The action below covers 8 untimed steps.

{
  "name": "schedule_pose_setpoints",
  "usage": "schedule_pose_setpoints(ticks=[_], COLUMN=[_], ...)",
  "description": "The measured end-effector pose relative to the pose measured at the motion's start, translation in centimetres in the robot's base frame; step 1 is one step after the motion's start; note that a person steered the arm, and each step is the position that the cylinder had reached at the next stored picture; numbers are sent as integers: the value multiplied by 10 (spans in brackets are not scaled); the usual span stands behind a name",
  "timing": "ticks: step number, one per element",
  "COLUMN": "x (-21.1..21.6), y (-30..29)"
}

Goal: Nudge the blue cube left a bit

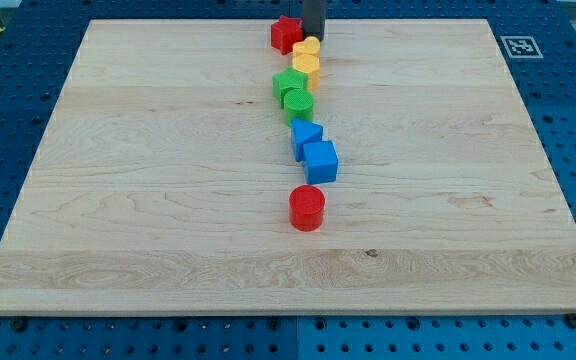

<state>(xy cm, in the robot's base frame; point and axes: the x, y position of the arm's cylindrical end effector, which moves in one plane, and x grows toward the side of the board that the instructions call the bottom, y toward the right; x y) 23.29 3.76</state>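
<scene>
**Blue cube waits mid-counter; our tip is far up the row**

We judge the blue cube [321, 161] to be light, rigid and quick to slide on the smooth wooden counter [118, 200], and liable to turn if struck off-centre. We have no hand to open or close, only the rod, so we would press squarely on the face toward the view's right. The cube sits near the middle of the counter, touching another blue block [306, 136] above it, with the red cylinder [307, 208] just below. Our tip [313, 38] stands at the view's top, between the red star-like block [286, 33] and the yellow blocks [307, 57], well apart from the cube.
</scene>
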Motion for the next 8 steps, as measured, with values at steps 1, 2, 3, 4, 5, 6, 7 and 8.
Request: schedule_pose_setpoints(ticks=[1,2,3,4,5,6,7,8], x=[20,39,42,50,71,72,72,72], y=[5,4,4,12,20,20,20,20])
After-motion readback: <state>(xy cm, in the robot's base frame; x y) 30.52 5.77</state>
